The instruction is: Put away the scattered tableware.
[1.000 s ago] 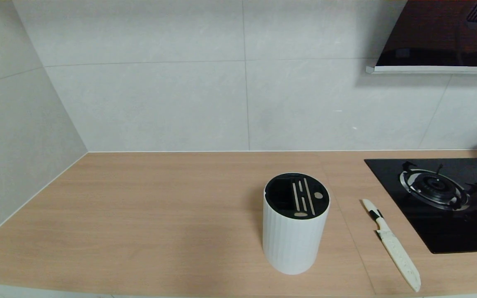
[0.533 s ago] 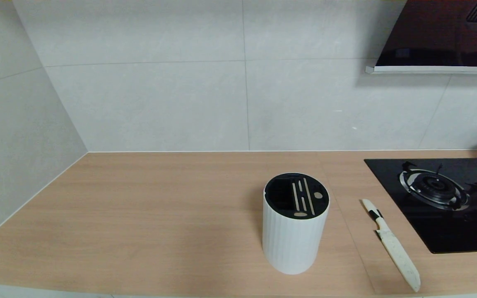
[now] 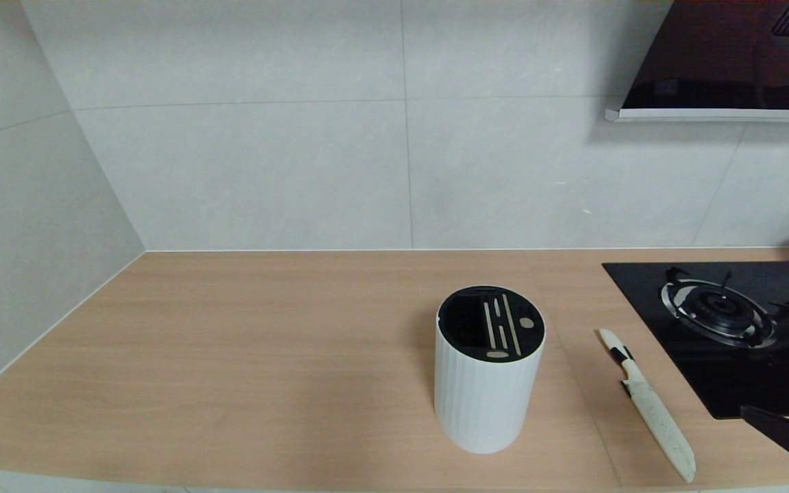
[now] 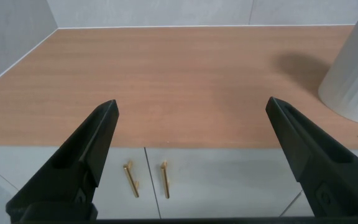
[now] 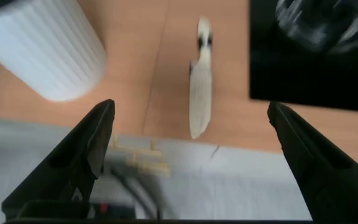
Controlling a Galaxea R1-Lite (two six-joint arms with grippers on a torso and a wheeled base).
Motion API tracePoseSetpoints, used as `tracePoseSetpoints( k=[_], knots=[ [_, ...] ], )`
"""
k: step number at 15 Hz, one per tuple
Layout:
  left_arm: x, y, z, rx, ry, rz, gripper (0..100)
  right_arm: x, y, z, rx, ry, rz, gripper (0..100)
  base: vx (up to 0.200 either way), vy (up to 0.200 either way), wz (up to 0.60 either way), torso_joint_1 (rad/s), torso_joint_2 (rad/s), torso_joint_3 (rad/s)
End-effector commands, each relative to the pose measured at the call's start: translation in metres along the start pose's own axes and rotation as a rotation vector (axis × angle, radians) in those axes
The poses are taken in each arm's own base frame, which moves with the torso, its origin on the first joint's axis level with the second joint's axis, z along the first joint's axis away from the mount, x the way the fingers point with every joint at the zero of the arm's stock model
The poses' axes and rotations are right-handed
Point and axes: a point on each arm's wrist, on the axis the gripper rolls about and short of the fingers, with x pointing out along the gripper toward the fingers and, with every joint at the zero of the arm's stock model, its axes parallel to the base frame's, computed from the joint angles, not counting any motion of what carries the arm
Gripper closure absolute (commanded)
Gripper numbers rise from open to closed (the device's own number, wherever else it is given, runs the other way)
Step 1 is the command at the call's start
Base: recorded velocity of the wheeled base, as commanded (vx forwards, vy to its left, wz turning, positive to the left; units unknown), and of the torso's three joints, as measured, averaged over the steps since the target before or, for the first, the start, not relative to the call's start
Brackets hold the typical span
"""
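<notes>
Newly at the head view's 5 o'clock corner comes my right gripper (image 5: pixel 189 107), jaws spread wide, framing the knife (image 3: pixel 648 404). It lies flat at 3 o'clock of the knife block (image 3: pixel 490 370), handle toward 11. I should straddle the handle, not the blade. My left gripper (image 4: pixel 191 104) is spread too.

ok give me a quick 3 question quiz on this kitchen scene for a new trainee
1. True or false: the knife lies flat on the counter, between the knife block and the stove.
2. Pick one. The right gripper is: A) shut on the knife, B) open and holding nothing, C) open around the knife block.
3. Fill in: the end of the knife that points toward the back wall is its ____.

Key: 1 true; 2 B; 3 handle.
</notes>
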Motion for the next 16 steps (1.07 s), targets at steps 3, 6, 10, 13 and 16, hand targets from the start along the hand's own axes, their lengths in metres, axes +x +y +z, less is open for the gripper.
tracePoseSetpoints(
  k=[3, 6, 10, 13, 16],
  knots=[
    [0.0, 0.0, 0.0, 0.0, 0.0, 0.001, 0, 0.143, 0.007, 0.001, -0.041, 0.255, -0.028, 0, 0.0, 0.0, 0.0, 0.0, 0.0, 0.0],
    [0.0, 0.0, 0.0, -0.002, 0.0, 0.001, 0, 0.173, 0.007, -0.004, -0.054, 0.254, -0.07, 0, 0.0, 0.0, 0.0, 0.0, 0.0, 0.0],
    [0.0, 0.0, 0.0, -0.002, 0.0, 0.001, 0, 0.195, 0.003, -0.019, -0.046, 0.291, -0.081, 0, 0.0, 0.0, 0.0, 0.0, 0.0, 0.0],
    [0.0, 0.0, 0.0, -0.002, 0.0, 0.001, 0, 0.208, 0.003, -0.029, -0.046, 0.315, -0.083, 0, 0.0, 0.0, 0.0, 0.0, 0.0, 0.0],
    [0.0, 0.0, 0.0, -0.002, 0.0, 0.001, 0, 0.222, -0.003, -0.037, -0.029, 0.299, -0.099, 0, 0.0, 0.0, 0.0, 0.0, 0.0, 0.0]
  ],
)
